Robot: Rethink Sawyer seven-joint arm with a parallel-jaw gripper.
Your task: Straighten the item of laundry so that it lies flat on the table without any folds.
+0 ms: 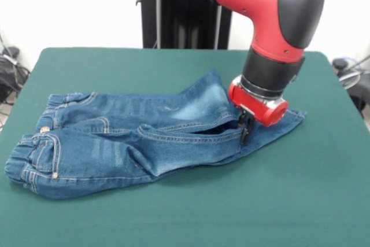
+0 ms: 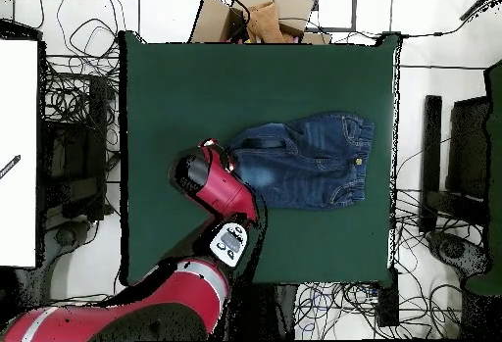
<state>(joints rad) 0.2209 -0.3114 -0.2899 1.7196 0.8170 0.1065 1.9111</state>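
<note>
The small blue jeans [image 1: 133,137] lie on the dark green table [image 1: 185,212] with the gathered waistband at the left and the legs pointing right. The legs are folded over each other with creases along the middle. My gripper [image 1: 245,128] is down on the leg end at the right. Its black fingers [image 1: 245,121] stand close together and pinch the denim. In the overhead view the jeans [image 2: 309,162] lie right of the table's [image 2: 196,73] middle, and my red wrist [image 2: 208,173] covers their left end, hiding the fingers.
The black pedestal [image 1: 173,10] stands behind the table's far edge. Cables and dark equipment [image 2: 69,132] lie on the floor around the table. Cardboard boxes [image 2: 257,15] sit beyond one table edge in the overhead view.
</note>
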